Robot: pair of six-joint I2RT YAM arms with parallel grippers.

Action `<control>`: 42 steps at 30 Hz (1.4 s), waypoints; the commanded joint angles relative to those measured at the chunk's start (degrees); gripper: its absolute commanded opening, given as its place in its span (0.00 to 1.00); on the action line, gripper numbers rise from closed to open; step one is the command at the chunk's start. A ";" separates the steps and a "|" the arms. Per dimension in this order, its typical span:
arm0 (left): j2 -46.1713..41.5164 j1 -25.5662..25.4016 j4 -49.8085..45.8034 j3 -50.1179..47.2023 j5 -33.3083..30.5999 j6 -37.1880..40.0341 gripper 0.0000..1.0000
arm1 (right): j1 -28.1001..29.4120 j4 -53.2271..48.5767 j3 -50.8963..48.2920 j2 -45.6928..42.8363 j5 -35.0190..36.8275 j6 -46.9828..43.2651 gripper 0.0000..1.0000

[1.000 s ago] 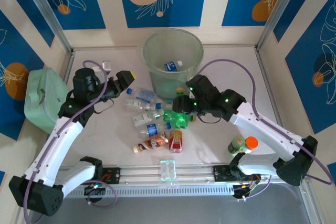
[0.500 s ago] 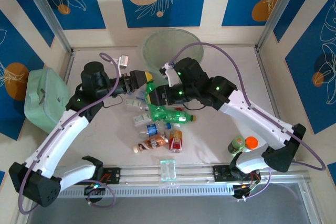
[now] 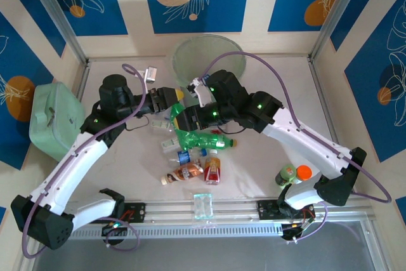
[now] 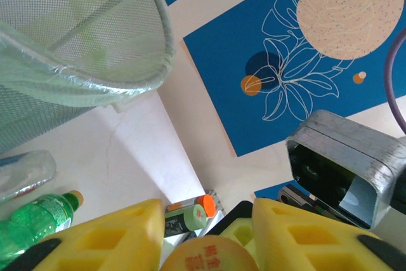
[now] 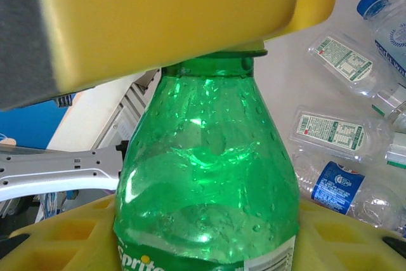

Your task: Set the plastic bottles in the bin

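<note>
Right gripper (image 5: pixel 203 242) is clamped on the body of a green bottle (image 5: pixel 206 157), with its yellow fingers (image 5: pixel 57 239) pressed to either side. Left gripper (image 3: pixel 177 97) meets the same bottle from the other end. Its fingers (image 4: pixel 108 239) sit tight against a round pale-orange cap (image 4: pixel 206 257), and in the right wrist view one of those yellow fingers covers the top of the bottle's neck.

Held between the two, the bottle is up above the table (image 3: pixel 127 157), neck toward the left gripper, just on the near side of the bin (image 3: pixel 216 55). In the left wrist view the bin's lined rim stands close by, up and to the left of the fingers.

Below the right gripper a second green bottle (image 3: pixel 212 139) lies on its side, its yellow cap pointing right. Beside it lie clear bottles (image 3: pixel 171 145) with blue labels. Nearer the arm bases lie two reddish-orange bottles (image 3: pixel 184 172). Well off to the right, by the right arm's base, sit two stubby containers, one with a green top and one with an orange top.
</note>
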 commanded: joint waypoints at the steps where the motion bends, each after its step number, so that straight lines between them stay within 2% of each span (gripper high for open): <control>1: -0.86 -0.14 1.90 -0.24 -1.02 -1.01 0.35 | 0.35 0.65 1.17 -0.58 -0.15 -0.72 0.53; 3: -0.89 -0.14 2.74 -0.61 -1.93 -1.92 0.31 | 0.28 0.59 1.24 -0.68 0.46 -0.50 0.54; 7: -1.52 0.03 3.05 -1.10 -5.47 -3.25 0.25 | -0.32 0.97 0.96 -2.21 3.85 1.12 0.83; 10: -2.87 0.96 3.79 -2.17 -9.67 -5.60 0.23 | -1.91 3.72 -0.95 -4.68 2.60 3.27 1.00; 14: -7.23 3.63 12.92 -8.81 -17.67 -18.08 0.22 | -3.53 7.66 -4.01 -7.03 -1.35 5.78 0.99; 17: -10.24 4.60 24.98 -15.49 -23.33 -28.54 0.22 | -3.85 9.12 -5.84 -7.47 -2.34 7.24 0.99; 24: -11.39 4.58 37.91 -20.24 -27.09 -38.15 0.19 | -6.31 14.94 -9.48 -8.35 -7.71 11.51 0.99; 31: -13.07 4.58 42.76 -23.49 -31.87 -41.13 0.18 | -7.70 22.17 -11.01 -7.22 -11.96 16.24 1.00; 37: -12.67 4.60 43.14 -23.63 -31.54 -41.01 0.16 | -7.14 23.70 -9.63 -5.26 -13.10 16.89 0.93; 42: -12.76 4.56 41.99 -23.64 -31.05 -40.57 0.16 | -6.63 23.76 -9.13 -4.86 -12.77 16.60 0.84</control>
